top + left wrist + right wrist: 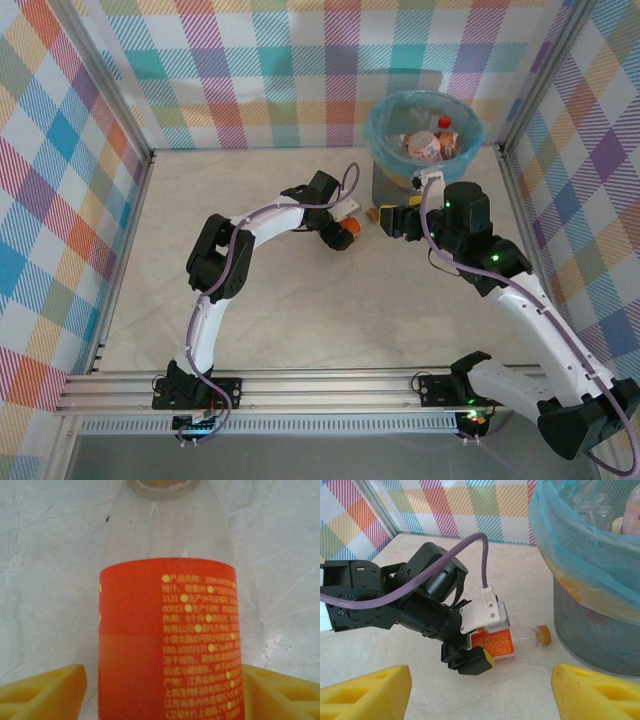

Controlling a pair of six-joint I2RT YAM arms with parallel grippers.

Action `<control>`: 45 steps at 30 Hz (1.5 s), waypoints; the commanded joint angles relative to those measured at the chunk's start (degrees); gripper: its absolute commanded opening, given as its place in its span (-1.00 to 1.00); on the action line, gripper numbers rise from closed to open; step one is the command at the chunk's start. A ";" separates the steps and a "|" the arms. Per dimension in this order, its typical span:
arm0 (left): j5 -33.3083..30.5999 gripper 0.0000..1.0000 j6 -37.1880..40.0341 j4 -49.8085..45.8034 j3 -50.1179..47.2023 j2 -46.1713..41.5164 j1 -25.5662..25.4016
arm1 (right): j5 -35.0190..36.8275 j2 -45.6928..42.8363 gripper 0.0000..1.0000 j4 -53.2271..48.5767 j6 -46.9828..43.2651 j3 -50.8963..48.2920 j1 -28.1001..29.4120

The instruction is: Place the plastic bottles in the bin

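The yellow fingers (pixel 45 692) of the left gripper (pixel 162 677), in the lower corners of my left wrist view, straddle the orange-labelled bottle (pixel 167 615). It lies on its side just beside the bin (pixel 600 630), and I cannot tell whether they pinch it or merely flank it. I judge the smooth round body could squirt out or roll if the bite is off-centre, and the right gripper (pixel 480 680), hanging open and empty near it, could clash on the lift. The pale marbled table (pixel 300 330) looks slick, plaid walls (pixel 60 200) box it in, and other bottles (pixel 430 145) lie in the bin at upper right.
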 commanded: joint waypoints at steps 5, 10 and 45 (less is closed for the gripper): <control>1.46 0.27 0.86 -2.09 2.16 0.19 0.23 | -0.09 -0.11 0.48 1.76 -0.56 0.14 0.07; 1.23 0.18 0.83 -1.62 1.03 -1.91 0.21 | 0.99 -0.30 0.48 1.09 -1.57 1.39 0.00; 5.92 0.15 -12.64 19.07 -38.65 -60.22 0.21 | -20.45 8.10 0.46 2.27 14.07 15.09 0.08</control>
